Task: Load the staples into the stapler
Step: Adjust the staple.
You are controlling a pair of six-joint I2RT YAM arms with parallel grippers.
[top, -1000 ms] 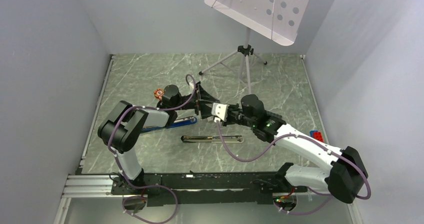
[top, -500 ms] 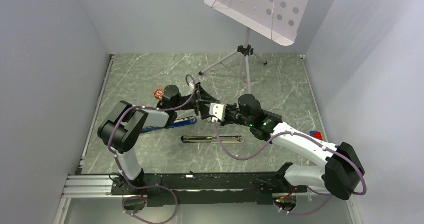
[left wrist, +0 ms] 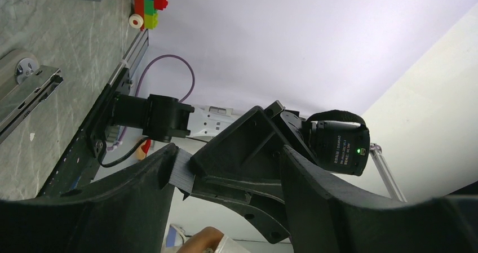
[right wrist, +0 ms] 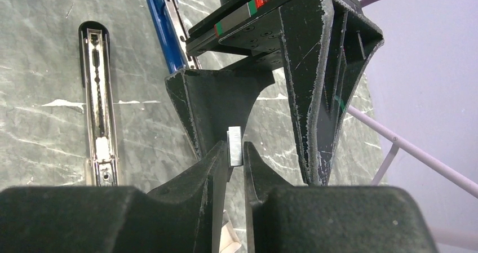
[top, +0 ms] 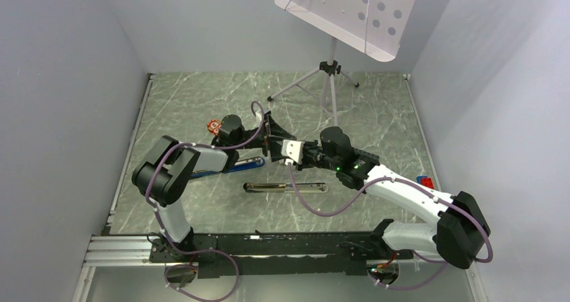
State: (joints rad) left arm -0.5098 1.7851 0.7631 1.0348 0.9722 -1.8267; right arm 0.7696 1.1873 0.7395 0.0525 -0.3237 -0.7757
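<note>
Right gripper (right wrist: 235, 154) is pinched narrow on the staples (right wrist: 234, 143), a small ribbed silver block standing upright between its fingertips. We see it pushed in between the fingers of the left gripper (left wrist: 228, 160), which is spread wide and holds nothing. The block sits just beside that gripper's 9 o'clock finger in the right wrist view; we cannot tell whether they touch. On the marble table (top: 201, 100), the opened black stapler (top: 286, 187) lies at 6 o'clock from the meeting grippers, the blue stapler (top: 232, 167) at 8 o'clock.

Left pincer (left wrist: 228, 163) wide apart around the right pincer (right wrist: 235, 154), the latter apparently almost closed.
</note>
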